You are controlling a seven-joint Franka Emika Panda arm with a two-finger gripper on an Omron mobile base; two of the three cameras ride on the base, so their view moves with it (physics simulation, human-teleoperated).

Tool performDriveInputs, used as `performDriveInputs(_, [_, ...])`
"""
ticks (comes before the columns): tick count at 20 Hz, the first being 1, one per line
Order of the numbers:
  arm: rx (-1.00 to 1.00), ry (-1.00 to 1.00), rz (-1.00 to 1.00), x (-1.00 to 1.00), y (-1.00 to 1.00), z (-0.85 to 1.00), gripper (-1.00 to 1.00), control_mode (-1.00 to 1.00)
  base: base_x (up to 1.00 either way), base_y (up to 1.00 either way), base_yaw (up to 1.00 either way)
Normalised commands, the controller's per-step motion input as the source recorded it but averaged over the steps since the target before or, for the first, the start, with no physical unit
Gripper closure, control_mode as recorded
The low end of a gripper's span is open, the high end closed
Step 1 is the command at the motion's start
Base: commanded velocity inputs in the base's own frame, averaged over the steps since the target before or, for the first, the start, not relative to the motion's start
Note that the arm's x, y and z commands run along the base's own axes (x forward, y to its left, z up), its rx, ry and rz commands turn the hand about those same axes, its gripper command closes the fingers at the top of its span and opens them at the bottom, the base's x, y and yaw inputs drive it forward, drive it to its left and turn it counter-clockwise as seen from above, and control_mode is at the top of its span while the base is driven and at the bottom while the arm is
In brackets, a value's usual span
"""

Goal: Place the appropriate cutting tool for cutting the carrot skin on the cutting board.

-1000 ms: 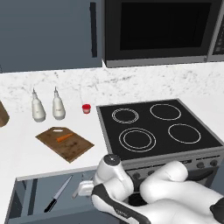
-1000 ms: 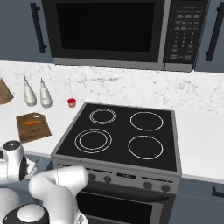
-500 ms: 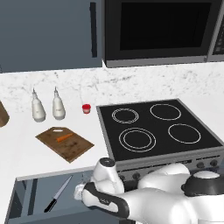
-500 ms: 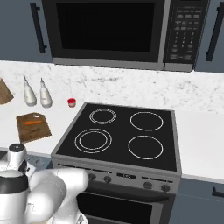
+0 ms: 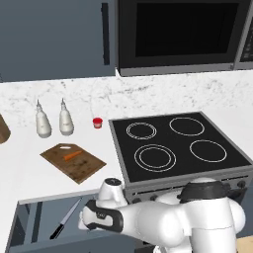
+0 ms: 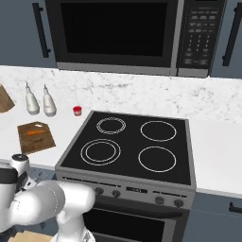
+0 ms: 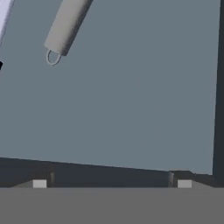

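Arm lower, leftward — peeler point(image 7: 65, 27) handle ahead

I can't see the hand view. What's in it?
A grey peeler handle with a small ring at its end lies on the flat grey drawer floor. The hand hovers over the floor with its fingers apart, holding nothing.

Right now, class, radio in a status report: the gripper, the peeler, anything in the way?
Gripper open over the drawer, fingers holding nothing. Peeler ahead in the drawer, untouched. Cutting board holds the carrot. Knife lies close by.
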Motion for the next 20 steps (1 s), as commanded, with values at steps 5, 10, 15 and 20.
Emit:
performDriveInputs(5, [0.00, 0.10, 0.02, -0.55, 0.20, -0.29, -1.00, -1.00, 0.00, 0.00, 0.00])
performDriveInputs(10, [0.00, 0.04, 0.02, -0.85, 0.24, -0.25, -1.00, -1.00, 0.00, 0.00, 0.00])
performDriveInputs(15, [0.00, 0.01, 0.02, -1.00, 0.21, -0.30, -1.00, -1.00, 0.00, 0.00, 0.00])
performDriveInputs(20, [0.00, 0.06, 0.02, -1.00, 0.14, -0.25, -1.00, -1.00, 0.00, 0.00, 0.00])
